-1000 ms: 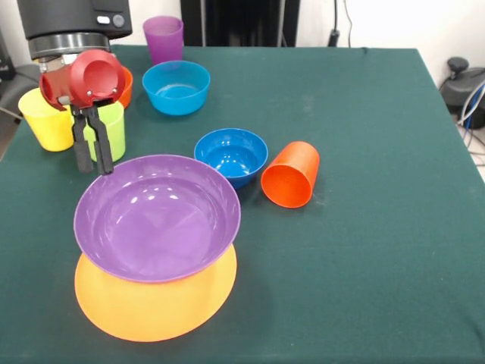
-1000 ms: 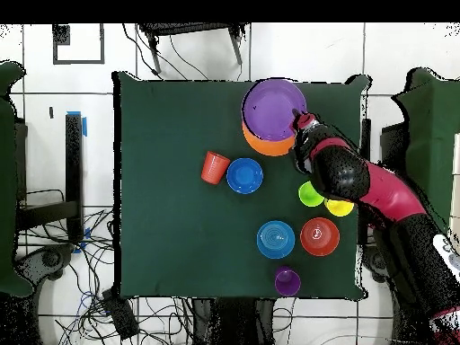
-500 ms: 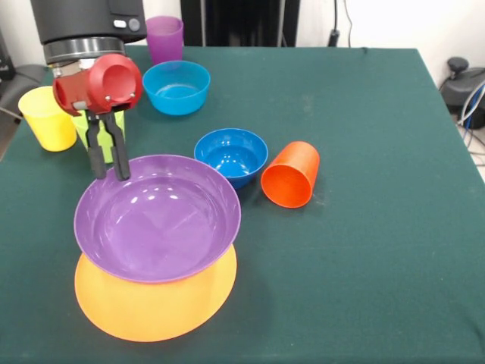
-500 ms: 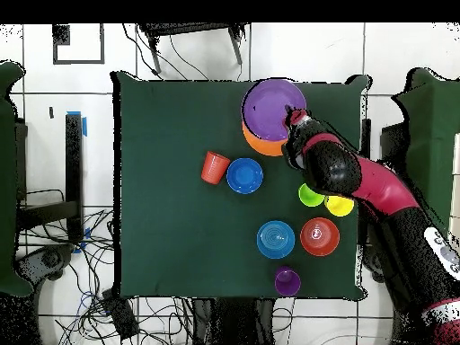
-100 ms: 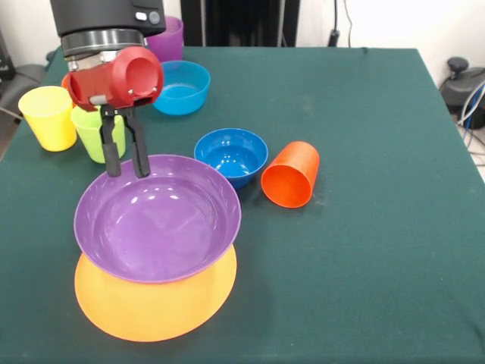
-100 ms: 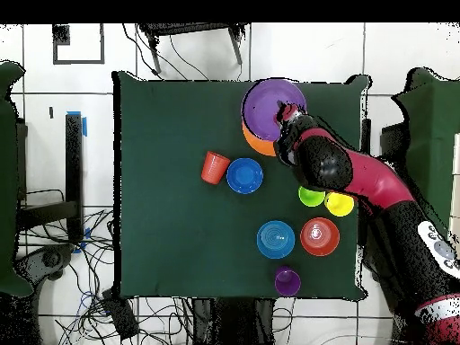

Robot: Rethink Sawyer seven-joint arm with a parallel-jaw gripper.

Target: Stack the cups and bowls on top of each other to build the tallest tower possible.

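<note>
The wide purple bowl [image 5: 157,220] sits on the flat yellow-orange plate [image 5: 151,307] at the near left; seen from overhead, the purple bowl [image 6: 268,103] covers most of the yellow-orange plate [image 6: 255,143]. My gripper [image 5: 127,171] hangs open and empty high above the purple bowl's middle, and from overhead the gripper [image 6: 287,114] lies over that bowl. The orange-red cup [image 5: 291,175] lies on its side, mouth toward the camera, beside the dark blue bowl [image 5: 231,155]. The lime green cup [image 5: 92,134] and yellow cup [image 5: 48,117] stand upright behind the gripper.
A light blue bowl [image 5: 180,86] and a purple cup [image 5: 173,36] stand at the far left. From overhead a small orange bowl [image 6: 319,236] sits next to the light blue bowl [image 6: 276,239]; the arm hides it in the front view. The table to the right of the orange-red cup holds nothing.
The gripper has moved rightward in the front view, from high above the purple bowl's edge to high above its middle. No cup or bowl has moved.
</note>
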